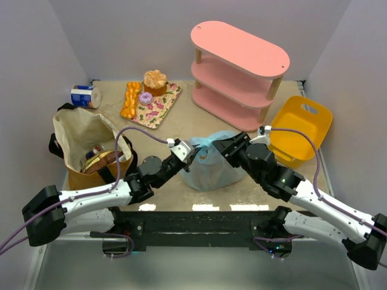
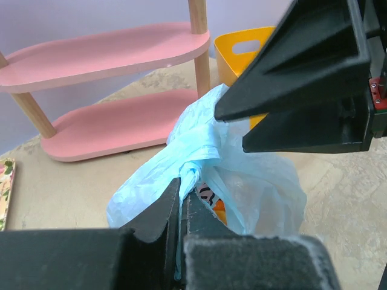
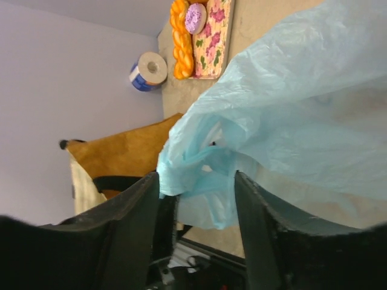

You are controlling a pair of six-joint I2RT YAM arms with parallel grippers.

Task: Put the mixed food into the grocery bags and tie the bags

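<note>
Light-blue thin plastic bag (image 1: 211, 172): pinched by its twisted handle (image 2: 192, 172) in the shut left tool (image 2: 181, 186). Close the part-open, empty right tool (image 3: 196, 178) on the plastic just ahead of its fingertips (image 3: 136, 217), then pull evenly.

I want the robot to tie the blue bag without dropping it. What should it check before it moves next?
1. Grip of the left hand on the bag: ok, it is shut on a twisted strand.
2. Plastic inside the right hand: not ok, it lies just beyond the fingertips.
3. Squeeze of the right hand: not ok, the fingers stand apart.
4. Knot done: cannot tell, only a twisted bunch shows.
5. Food inside: cannot tell, only an orange bit shows through.
6. Is the tote tied: not ok, it stands open.
</note>
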